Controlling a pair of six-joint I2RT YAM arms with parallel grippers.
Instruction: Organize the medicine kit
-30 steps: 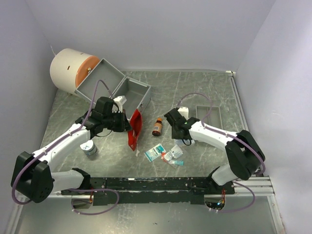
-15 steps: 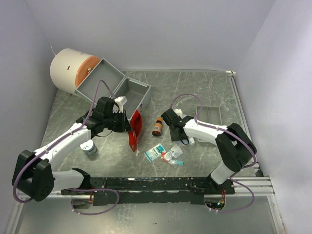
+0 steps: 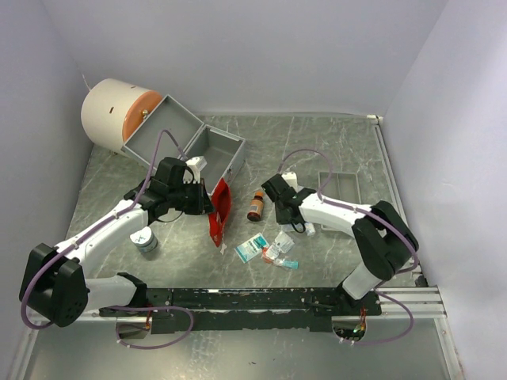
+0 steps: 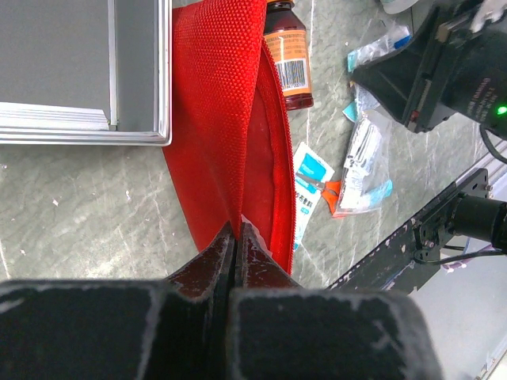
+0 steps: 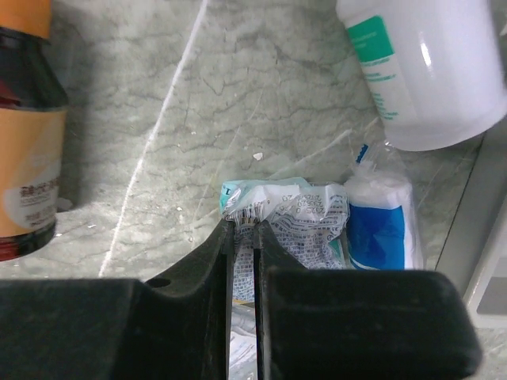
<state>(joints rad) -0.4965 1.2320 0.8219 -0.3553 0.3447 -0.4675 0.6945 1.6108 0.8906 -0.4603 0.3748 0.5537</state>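
Observation:
The medicine kit's grey metal case (image 3: 190, 142) lies open at the back left. My left gripper (image 4: 235, 229) (image 3: 207, 202) is shut on the edge of the red pouch (image 4: 230, 119) (image 3: 219, 212), which hangs beside the case's corner. A brown bottle (image 3: 256, 206) (image 5: 28, 134) lies between the arms. My right gripper (image 5: 243, 226) (image 3: 291, 224) is down at the tabletop, its jaws shut on a crumpled white-and-teal sachet (image 5: 301, 210). A blue-and-white packet (image 5: 380, 218) lies beside it, and a white bottle (image 5: 428, 71) just beyond.
More sachets (image 3: 252, 248) (image 4: 364, 166) lie near the front rail. A small round tin (image 3: 145, 240) sits by my left forearm. A white drum with an orange face (image 3: 115, 111) stands behind the case. A shallow grey tray (image 3: 341, 186) lies at the right.
My right gripper has closed onto the crumpled sachet, and its arm has swung a little left. The left gripper still holds the red pouch in the same place.

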